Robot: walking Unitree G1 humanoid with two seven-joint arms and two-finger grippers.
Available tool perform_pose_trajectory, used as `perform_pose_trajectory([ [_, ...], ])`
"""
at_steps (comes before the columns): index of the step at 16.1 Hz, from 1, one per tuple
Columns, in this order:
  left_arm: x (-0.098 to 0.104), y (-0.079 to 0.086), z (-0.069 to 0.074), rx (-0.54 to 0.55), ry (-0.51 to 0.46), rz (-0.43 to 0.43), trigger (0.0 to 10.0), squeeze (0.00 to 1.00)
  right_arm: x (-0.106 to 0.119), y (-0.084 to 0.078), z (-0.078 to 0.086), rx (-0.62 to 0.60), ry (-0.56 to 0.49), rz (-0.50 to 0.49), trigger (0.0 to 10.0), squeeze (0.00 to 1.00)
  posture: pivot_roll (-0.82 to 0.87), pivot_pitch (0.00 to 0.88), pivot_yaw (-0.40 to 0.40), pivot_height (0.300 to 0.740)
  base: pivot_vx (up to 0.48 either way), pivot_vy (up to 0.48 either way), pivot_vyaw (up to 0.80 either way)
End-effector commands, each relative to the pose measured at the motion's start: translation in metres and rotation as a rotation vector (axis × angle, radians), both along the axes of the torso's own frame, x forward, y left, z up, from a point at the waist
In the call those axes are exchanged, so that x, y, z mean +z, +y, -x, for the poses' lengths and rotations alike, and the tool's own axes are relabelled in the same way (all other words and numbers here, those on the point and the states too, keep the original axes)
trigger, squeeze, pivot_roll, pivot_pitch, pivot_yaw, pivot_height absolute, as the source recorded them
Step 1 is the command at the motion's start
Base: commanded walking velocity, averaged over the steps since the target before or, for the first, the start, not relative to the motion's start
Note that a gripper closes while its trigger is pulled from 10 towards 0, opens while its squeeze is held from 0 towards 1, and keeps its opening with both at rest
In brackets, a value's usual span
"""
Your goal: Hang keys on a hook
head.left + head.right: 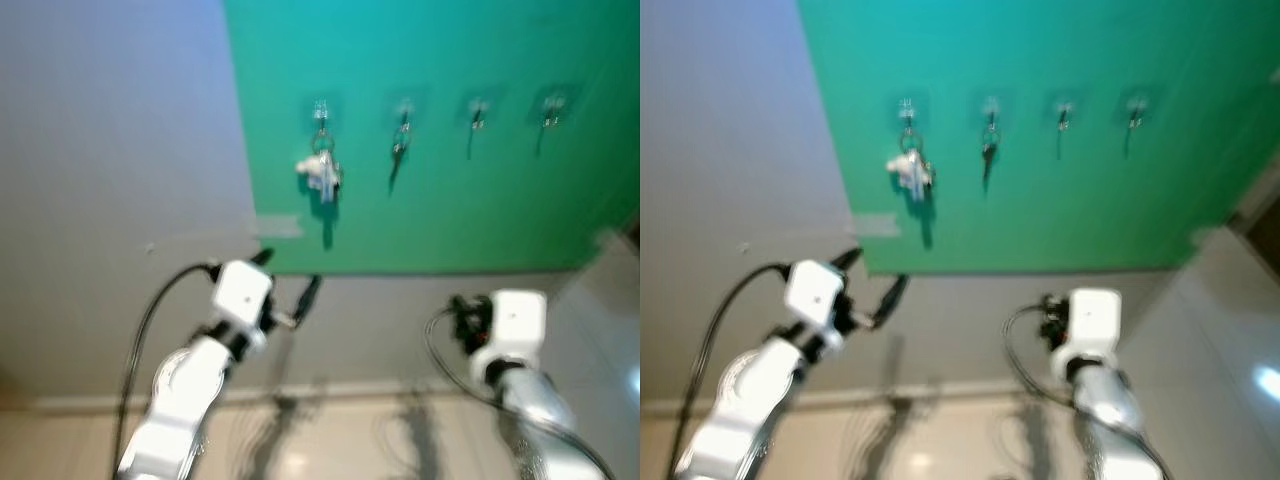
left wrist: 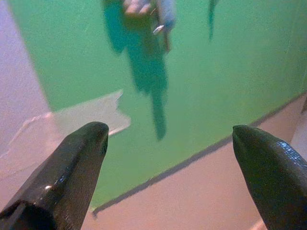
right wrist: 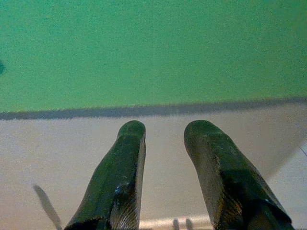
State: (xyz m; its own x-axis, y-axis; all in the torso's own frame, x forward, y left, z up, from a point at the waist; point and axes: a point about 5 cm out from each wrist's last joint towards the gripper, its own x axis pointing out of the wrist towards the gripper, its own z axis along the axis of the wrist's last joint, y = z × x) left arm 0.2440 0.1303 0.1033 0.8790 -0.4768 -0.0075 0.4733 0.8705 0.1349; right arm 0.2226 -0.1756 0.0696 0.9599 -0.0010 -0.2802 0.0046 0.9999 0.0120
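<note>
From the left eye view, a green board [image 1: 430, 130] covers the upper part of a pale wall [image 1: 110, 150], and a row of four hooks runs across it. The keys [image 1: 322, 172] hang from the leftmost hook [image 1: 320, 108], a small bunch with a pale tag, throwing a dark shadow down the green. The second hook [image 1: 403, 110] carries one small dark key [image 1: 399, 150]; the two hooks further right look bare, though blur makes this hard to tell. The left pincer [image 1: 287, 290] is raised below the board's lower edge, its black fingers spread apart, with the keys above it and a little to the right, well apart from it. A strip of clear tape [image 1: 272, 227] sits at the board's left edge between them. The right pincer [image 1: 462, 312] is held up lower right, under the board, far from the keys.

The right eye view gives the same scene shifted: keys [image 1: 910, 172] on the first hook, left pincer [image 1: 872, 285] below them, right pincer [image 1: 1050, 318] to the right.

In the left wrist view, the two fingers [image 2: 72, 167] stand wide apart with nothing between them; the keys [image 2: 153, 14] hang ahead against the green, beyond the fingertips, with the tape [image 2: 86, 115] nearer.

In the right wrist view, the fingers [image 3: 120, 177] are close together with a narrow gap, holding nothing, pointing at the board's lower edge.
</note>
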Motion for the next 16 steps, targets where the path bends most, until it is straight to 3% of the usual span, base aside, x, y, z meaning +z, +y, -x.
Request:
perform_pose_trajectory([
  [1, 0.002, -0.005, -0.003, -0.013, -0.014, -0.001, 10.0, 0.00, 0.006, -0.010, 0.002, -0.035, -0.009, 0.031, 10.0, 0.00, -0.16, 0.000, 0.014, 0.740, 0.000, 0.431, -0.80],
  [8, 0.004, -0.013, -0.011, -0.060, -0.025, -0.001, 10.0, 0.00, 0.009, -0.014, 0.015, -0.095, -0.014, 0.026, 10.0, 0.00, -0.19, 0.000, 0.056, 0.740, 0.000, 0.413, -0.80],
  [10, 0.010, -0.018, -0.015, -0.085, -0.072, -0.001, 10.0, 0.00, 0.010, -0.021, 0.015, -0.130, -0.003, 0.069, 10.0, 0.00, -0.18, 0.000, 0.051, 0.740, 0.000, 0.000, -0.77],
  [16, 0.012, -0.021, -0.018, -0.111, -0.092, -0.024, 10.0, 0.00, 0.015, -0.013, 0.006, -0.108, -0.023, 0.018, 10.0, 0.00, -0.17, 0.000, 0.060, 0.740, 0.000, 0.000, -0.08],
])
